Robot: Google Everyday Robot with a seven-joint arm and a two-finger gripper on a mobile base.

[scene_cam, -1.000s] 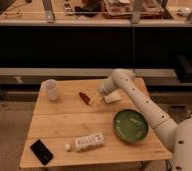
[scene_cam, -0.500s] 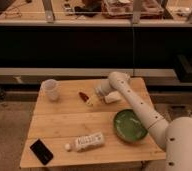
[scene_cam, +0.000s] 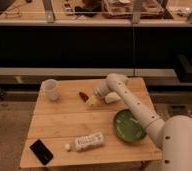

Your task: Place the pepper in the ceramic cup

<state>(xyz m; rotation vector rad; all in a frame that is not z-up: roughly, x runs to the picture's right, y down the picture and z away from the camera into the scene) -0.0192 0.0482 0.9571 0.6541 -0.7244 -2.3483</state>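
Observation:
The pepper (scene_cam: 83, 95) is a small dark red chili lying on the wooden table (scene_cam: 59, 125), right of the cup. The ceramic cup (scene_cam: 50, 89) is small, white and round, standing upright at the table's far left. My gripper (scene_cam: 92, 100) hangs at the end of the white arm, just right of the pepper and close to it, low over the table. A pale block (scene_cam: 111, 98) lies just right of my gripper.
A wide green bowl (scene_cam: 129, 126) sits at the table's right. A white bottle (scene_cam: 86, 142) lies on its side near the front edge. A black phone (scene_cam: 41, 151) lies at the front left corner. A dark shelf unit stands behind the table.
My gripper has moved left and down, from near the pale block toward the pepper. The pepper, cup and bowl have not moved.

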